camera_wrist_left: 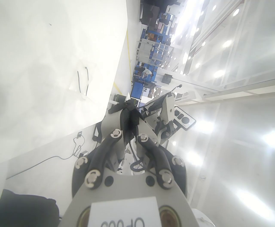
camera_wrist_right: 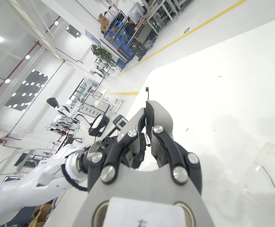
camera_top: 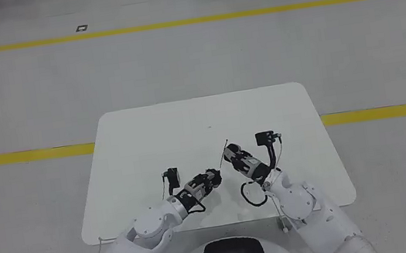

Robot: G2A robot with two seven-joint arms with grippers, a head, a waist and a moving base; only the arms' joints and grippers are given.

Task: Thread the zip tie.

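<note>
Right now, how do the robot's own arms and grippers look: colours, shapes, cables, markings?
The left arm and right arm have smooth white shells. The left gripper and right gripper match: grey metal body, black link bars with silver pins, pale grey fingers with black pads, a white label at the base. A black cable loops at the right wrist.

Thin black zip tie (camera_wrist_right: 147, 94) juts straight from the right gripper's (camera_wrist_right: 146, 108) closed fingertips, square head outermost

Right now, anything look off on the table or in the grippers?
Nothing stands out. The zip tie sticks straight out of the shut right gripper, and a few tiny dark specks dot the table.
</note>
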